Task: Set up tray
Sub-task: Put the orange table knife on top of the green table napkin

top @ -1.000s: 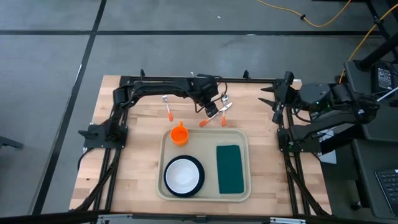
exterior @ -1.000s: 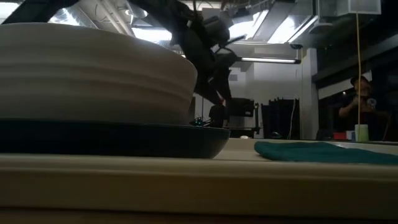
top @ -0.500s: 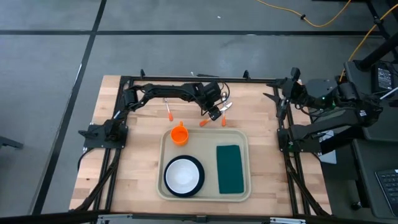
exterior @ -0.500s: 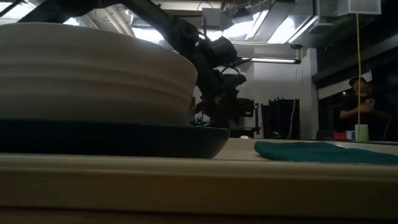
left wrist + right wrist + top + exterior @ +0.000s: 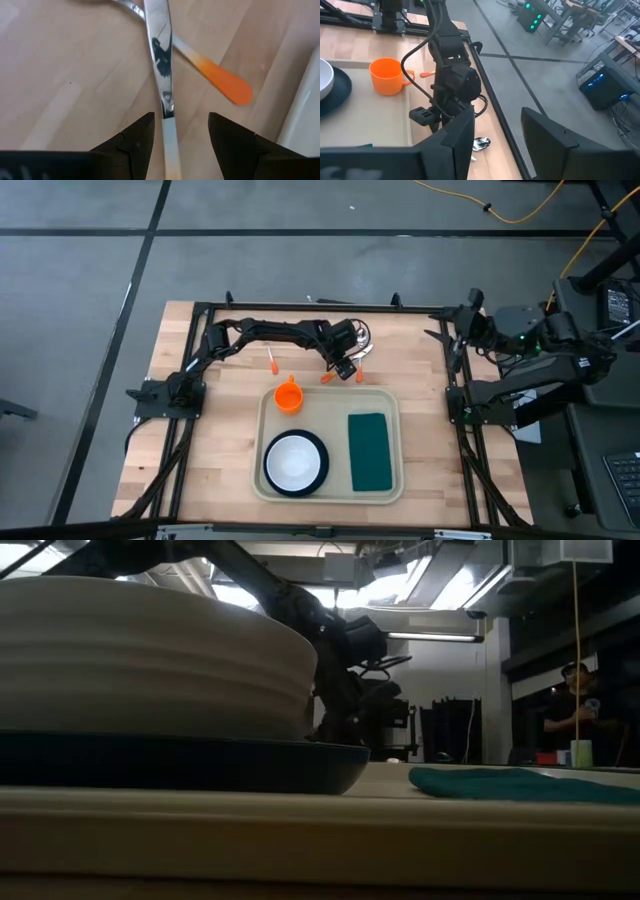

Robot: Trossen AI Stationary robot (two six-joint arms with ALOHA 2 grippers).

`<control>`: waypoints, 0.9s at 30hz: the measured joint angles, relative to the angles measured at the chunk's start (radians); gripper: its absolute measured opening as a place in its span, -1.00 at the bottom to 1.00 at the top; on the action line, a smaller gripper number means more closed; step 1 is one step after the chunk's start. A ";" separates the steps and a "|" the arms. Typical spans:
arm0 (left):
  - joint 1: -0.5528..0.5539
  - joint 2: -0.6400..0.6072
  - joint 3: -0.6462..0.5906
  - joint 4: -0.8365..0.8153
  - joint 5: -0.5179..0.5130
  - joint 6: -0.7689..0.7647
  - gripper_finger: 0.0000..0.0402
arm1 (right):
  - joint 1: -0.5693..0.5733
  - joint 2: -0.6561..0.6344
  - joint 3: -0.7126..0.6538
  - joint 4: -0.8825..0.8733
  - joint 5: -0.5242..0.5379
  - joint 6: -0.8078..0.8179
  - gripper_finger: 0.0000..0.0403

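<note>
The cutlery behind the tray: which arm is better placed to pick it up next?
Probably the left. Its tool hangs open directly over the knife, fingers on either side of the handle. The right tool waits at the table's right edge, away from the cutlery.

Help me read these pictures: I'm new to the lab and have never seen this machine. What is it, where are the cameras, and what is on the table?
It is a robot with two dark arms at a wooden table. One camera looks straight down, one sits at table height, and one rides on each wrist. On the table lies a cream tray holding an orange cup, a white bowl on a dark blue plate and a green cloth. Behind the tray lie orange-handled pieces of cutlery. The left gripper is low over one piece, fingers open on either side, not gripping. The right gripper waits open at the table's right edge, holding nothing.
</note>
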 joint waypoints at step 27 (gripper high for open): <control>-0.045 0.062 0.005 -0.029 -0.103 0.064 -0.32 | 0.000 0.001 0.000 0.002 0.000 -0.010 -0.18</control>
